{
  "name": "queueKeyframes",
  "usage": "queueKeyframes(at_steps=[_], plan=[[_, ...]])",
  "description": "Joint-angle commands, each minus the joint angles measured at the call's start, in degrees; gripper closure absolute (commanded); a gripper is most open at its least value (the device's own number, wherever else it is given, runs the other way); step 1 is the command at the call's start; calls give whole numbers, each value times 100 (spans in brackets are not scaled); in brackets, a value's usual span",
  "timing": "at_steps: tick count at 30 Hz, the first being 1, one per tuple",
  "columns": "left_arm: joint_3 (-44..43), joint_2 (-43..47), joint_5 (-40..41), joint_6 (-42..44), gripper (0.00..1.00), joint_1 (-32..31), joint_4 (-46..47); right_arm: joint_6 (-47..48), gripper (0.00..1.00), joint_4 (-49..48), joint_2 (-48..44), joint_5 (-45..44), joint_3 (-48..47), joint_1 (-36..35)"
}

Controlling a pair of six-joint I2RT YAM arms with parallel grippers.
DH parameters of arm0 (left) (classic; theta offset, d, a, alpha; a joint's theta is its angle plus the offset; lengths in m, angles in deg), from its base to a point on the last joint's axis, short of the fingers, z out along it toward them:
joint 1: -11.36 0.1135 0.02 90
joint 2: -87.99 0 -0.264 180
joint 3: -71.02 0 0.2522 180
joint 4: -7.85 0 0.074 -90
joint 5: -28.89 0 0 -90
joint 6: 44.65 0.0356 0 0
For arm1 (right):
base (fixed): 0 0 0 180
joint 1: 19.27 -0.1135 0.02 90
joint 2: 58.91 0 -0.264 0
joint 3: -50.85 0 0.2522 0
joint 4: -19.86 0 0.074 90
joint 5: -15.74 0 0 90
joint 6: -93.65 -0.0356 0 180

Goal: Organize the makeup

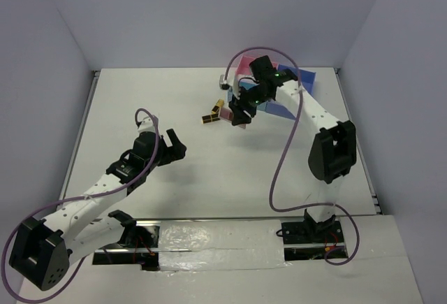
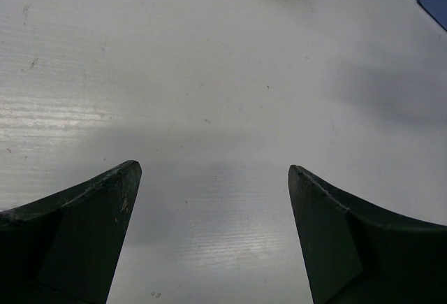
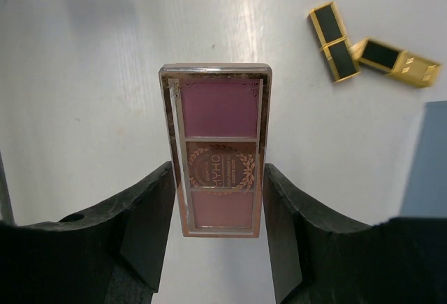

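Right wrist: palette (image 3: 218, 143) lengthwise in right gripper (image 3: 219, 175)

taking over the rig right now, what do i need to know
Left gripper: open, empty, over the table.
Right gripper: shut on the pink palette.
Black-and-gold lipsticks: loose on the table near the pink-and-blue box.
Done: palette gripped.
Left: place it, then the lipsticks.
The right arm hides most of the box; contents unclear.
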Motion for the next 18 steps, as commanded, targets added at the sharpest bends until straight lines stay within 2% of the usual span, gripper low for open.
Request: queueKeyframes(at_steps=[1,11,18], plan=[[66,117,-73,-35,1,32,314,-855,78,-806,-684,292,87,293],[189,117,-126,-18,1,32,490,-2489,77,-2466,-1055,-445,236,1743],[206,117,-144,0,1,32,534,-3657,77,-3171,-652,-1333,272,2446]])
